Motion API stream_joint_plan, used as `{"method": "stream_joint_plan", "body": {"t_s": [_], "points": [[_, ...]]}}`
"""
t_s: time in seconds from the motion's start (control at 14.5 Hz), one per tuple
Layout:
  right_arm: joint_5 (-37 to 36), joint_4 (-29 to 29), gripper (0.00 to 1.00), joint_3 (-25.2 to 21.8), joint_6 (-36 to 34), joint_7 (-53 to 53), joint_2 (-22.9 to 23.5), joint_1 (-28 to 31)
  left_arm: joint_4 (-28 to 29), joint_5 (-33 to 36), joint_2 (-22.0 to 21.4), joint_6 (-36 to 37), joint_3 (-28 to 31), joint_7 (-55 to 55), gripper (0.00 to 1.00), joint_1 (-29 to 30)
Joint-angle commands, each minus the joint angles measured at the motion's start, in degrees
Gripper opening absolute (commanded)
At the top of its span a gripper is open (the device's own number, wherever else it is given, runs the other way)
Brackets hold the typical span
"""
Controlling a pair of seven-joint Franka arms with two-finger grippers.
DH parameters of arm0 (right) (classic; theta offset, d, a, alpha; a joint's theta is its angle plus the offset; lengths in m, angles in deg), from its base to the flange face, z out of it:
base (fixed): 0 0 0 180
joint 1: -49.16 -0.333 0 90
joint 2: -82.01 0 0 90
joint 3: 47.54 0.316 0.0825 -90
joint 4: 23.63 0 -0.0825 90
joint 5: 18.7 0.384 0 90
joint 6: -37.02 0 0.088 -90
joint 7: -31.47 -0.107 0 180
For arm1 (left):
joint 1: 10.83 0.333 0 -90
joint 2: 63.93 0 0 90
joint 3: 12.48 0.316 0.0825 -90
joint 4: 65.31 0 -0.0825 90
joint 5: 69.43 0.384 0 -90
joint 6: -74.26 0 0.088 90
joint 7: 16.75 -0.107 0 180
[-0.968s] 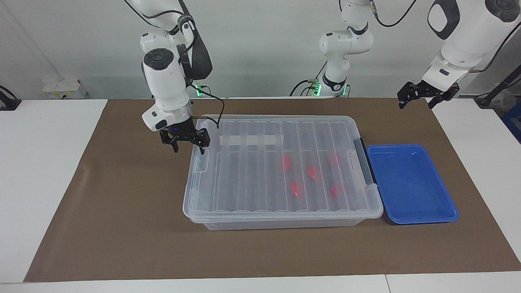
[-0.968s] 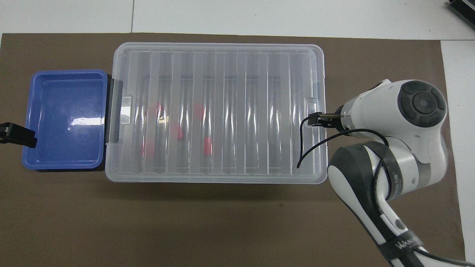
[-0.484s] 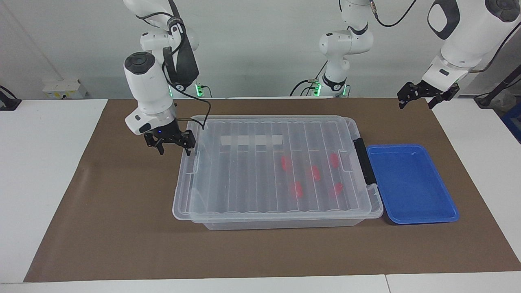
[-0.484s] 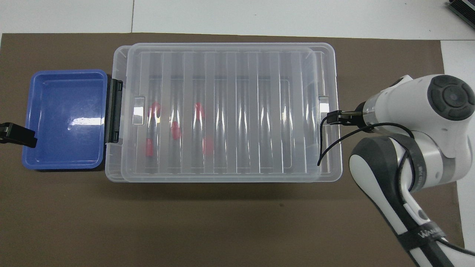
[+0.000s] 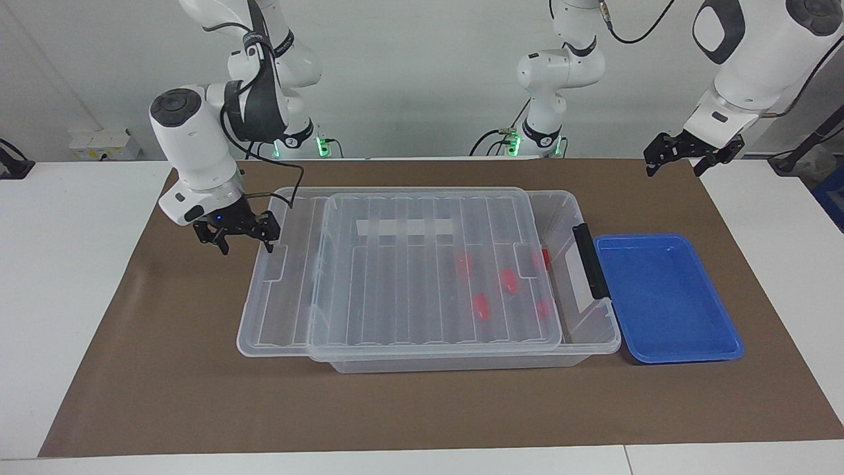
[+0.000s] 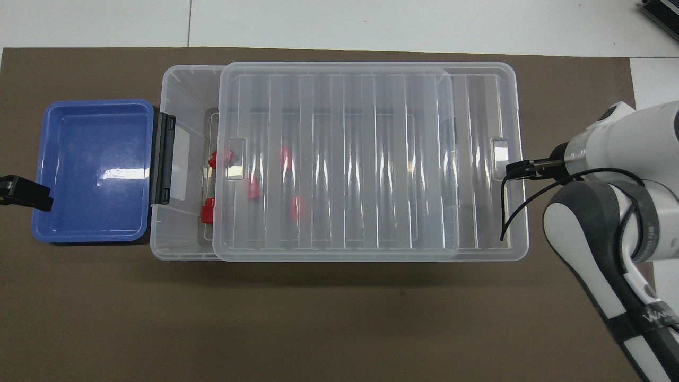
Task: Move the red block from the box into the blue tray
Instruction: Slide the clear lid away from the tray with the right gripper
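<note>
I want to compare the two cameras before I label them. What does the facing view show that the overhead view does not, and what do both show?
Facing view only: the white tape strip on the ribbed clear lid and the whole left gripper hanging over the mat.

Overhead view only: two small red plastic blocks uncovered by the lid.

Both: the large clear plastic box, partly uncovered, and the empty shallow blue plastic tray beside its dark latch.

clear box (image 5: pixel 580 343) with its ribbed lid (image 5: pixel 402 284) slid partway off toward the right arm's end, red blocks (image 5: pixel 481 307) inside, blue tray (image 5: pixel 666 300) touching its latch end
</note>
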Motion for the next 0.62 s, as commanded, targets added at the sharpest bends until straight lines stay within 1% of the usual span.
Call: {"method": "stream_joint_plan", "body": {"t_s": [0.0,0.55], "points": [[-0.2,1.5,0.96,0.4,-0.3,4.5,-1.4,2.4,1.9,-0.6,-1.6,-1.0,-0.1,-0.3,1.00,0.5],[-0.1,1.4,0.96,0.4,0.8,20.9,-0.8,8.9,1.9,-0.6,-1.6,-1.0,-0.1,-0.2,1.00,0.1]]}}
